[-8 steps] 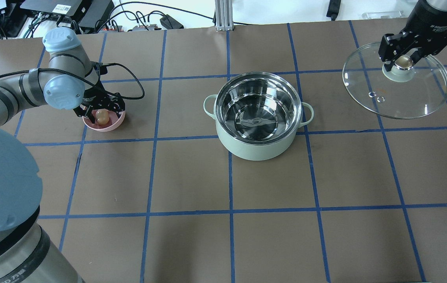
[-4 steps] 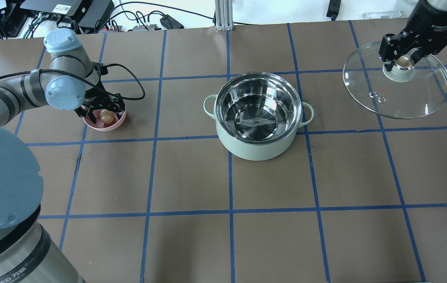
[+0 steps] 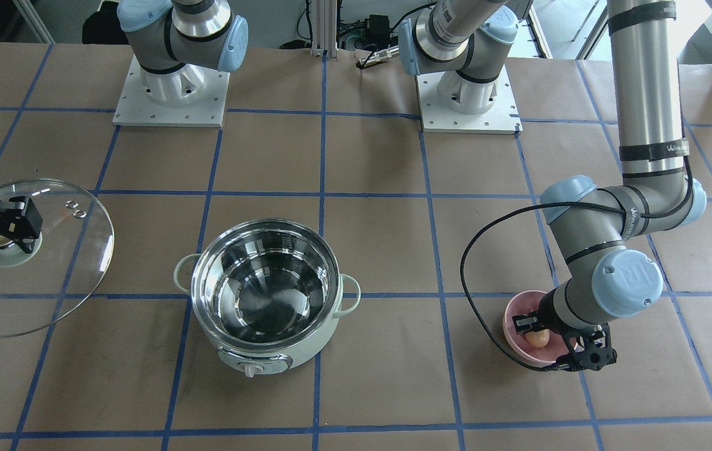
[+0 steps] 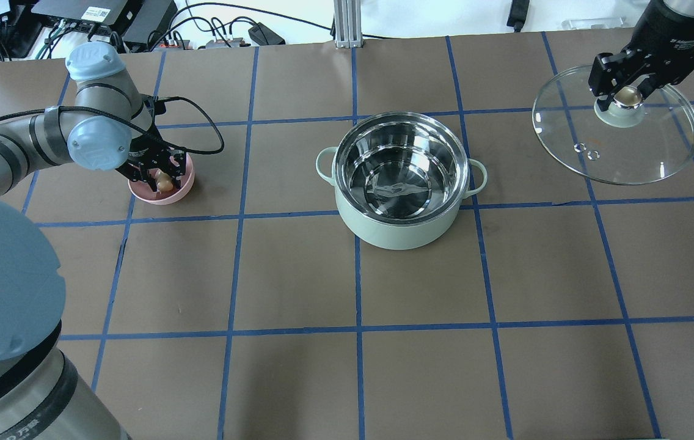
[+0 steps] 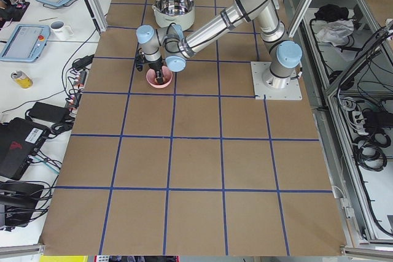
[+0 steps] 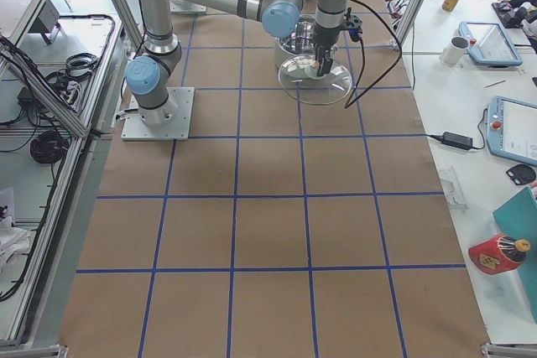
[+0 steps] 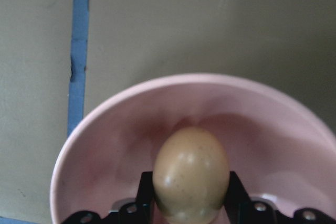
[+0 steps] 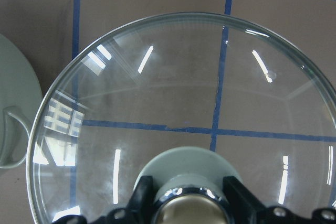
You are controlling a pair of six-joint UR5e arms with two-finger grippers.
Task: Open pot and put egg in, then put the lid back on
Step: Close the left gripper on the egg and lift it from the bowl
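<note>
The mint-green pot (image 4: 402, 235) stands lidless at mid-table, its steel inner empty; it also shows in the front view (image 3: 296, 351). The tan egg (image 7: 190, 174) sits inside a pink bowl (image 7: 105, 145) on the robot's left. My left gripper (image 4: 162, 177) reaches down into the bowl and is closing on the egg (image 4: 164, 180), with a finger on each side. My right gripper (image 4: 627, 95) is shut on the gold knob of the clear glass lid (image 4: 628, 153). It holds the lid level to the pot's right, clear of the pot, as the right wrist view (image 8: 184, 103) shows.
The pink bowl (image 4: 176, 194) stands on the brown paper with blue tape lines, about a square left of the pot. The left arm's black cable (image 3: 475, 275) loops over the table near the bowl. Both arm bases (image 3: 171, 94) stand on the robot's side.
The left gripper's fingers have closed in on the egg in the bowl. The right gripper and lid have not moved.
</note>
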